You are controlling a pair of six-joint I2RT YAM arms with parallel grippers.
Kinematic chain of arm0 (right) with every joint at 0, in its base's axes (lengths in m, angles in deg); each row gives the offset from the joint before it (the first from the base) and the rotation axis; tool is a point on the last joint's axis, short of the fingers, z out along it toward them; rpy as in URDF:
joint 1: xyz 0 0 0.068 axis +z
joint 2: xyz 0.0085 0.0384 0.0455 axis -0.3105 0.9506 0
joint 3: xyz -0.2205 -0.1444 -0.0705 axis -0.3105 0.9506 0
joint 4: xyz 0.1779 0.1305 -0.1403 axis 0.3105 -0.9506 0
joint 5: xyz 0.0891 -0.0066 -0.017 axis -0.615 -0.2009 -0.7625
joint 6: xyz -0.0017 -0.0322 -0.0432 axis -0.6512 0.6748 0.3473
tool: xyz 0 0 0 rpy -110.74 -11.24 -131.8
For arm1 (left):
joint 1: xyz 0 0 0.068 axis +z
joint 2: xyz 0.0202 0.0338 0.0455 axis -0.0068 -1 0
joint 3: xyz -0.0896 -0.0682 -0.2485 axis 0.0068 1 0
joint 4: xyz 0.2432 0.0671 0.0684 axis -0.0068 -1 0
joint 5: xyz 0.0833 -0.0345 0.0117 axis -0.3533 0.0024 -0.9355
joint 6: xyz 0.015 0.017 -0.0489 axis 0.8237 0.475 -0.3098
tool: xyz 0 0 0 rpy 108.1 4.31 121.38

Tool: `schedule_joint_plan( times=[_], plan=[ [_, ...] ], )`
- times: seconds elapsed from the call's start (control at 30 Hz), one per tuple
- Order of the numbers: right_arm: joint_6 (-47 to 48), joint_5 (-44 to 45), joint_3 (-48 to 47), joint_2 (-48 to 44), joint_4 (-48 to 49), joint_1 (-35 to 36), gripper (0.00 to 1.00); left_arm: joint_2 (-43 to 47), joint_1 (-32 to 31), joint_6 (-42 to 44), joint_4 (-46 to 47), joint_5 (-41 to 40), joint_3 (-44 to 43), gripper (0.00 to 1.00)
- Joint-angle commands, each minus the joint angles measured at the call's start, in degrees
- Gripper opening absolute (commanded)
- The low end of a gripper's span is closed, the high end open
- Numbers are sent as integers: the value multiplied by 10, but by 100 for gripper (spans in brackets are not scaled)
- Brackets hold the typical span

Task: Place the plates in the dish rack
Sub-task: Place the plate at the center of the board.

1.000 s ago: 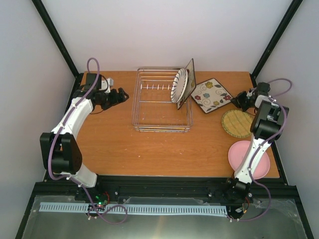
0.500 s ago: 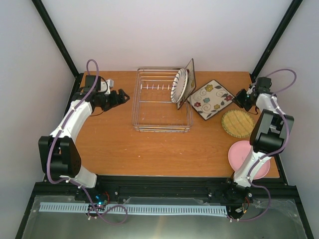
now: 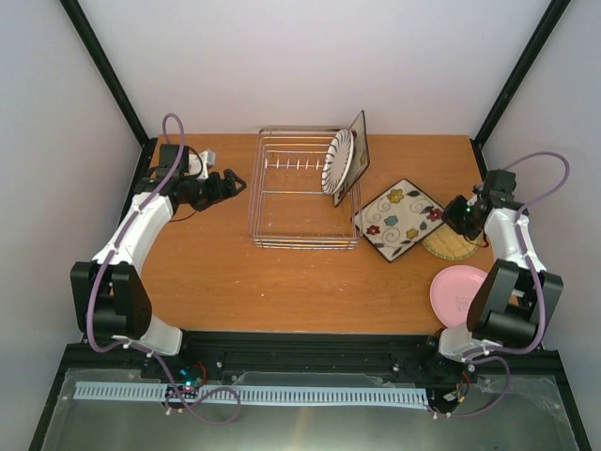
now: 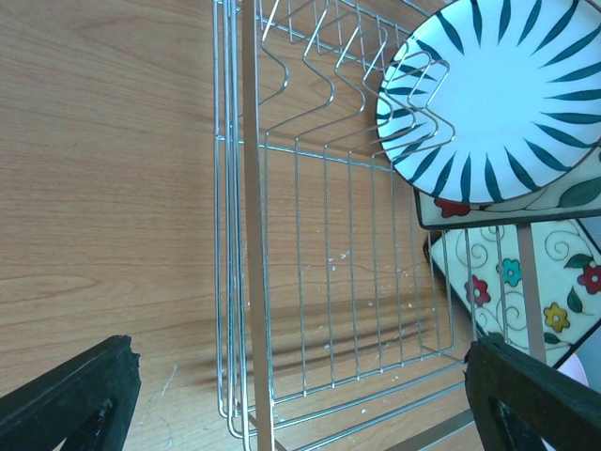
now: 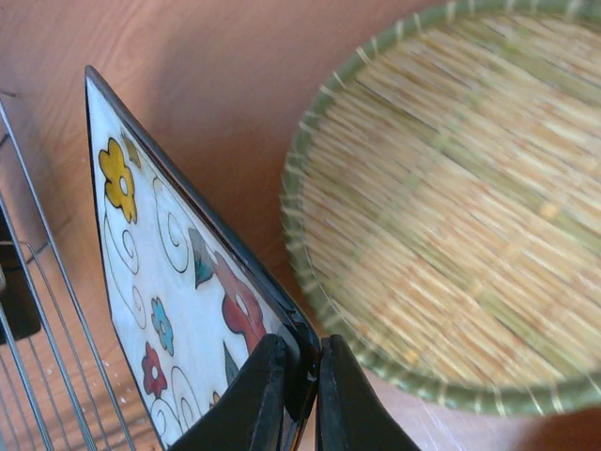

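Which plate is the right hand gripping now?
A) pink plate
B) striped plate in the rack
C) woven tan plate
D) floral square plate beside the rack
D: the right hand is pinched on the rim of the floral square plate; the woven tan plate lies beside it.

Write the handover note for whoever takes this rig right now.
Left gripper: open, empty, hovering just left of the rack.
Right gripper: shut on the dark rim of the floral plate, which is tilted up off the table, right of the rack.
Done: striped plate stands upright at the rack's right end, with a square plate on edge behind it.
Left: rack the floral plate, then the woven plate and pink plate, both flat on the table at the right.
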Motion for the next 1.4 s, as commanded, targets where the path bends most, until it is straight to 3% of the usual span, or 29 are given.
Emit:
schedule_joint_plan(
  times=[0.0,0.67,0.93,1.37],
  plan=[
    [32,85,42,-51,-32,2,3,20,0,0,15,18,4,95],
    [15,111,135,-159,-144,6,3,26,-12,4,24,31,15,95],
    [15,124,134,-146,-149,6,3,-16,-29,8,36,23,8,93],
    [27,139,119,-21,-129,6,3,-8,-36,10,30,6,3,93]
  ],
)
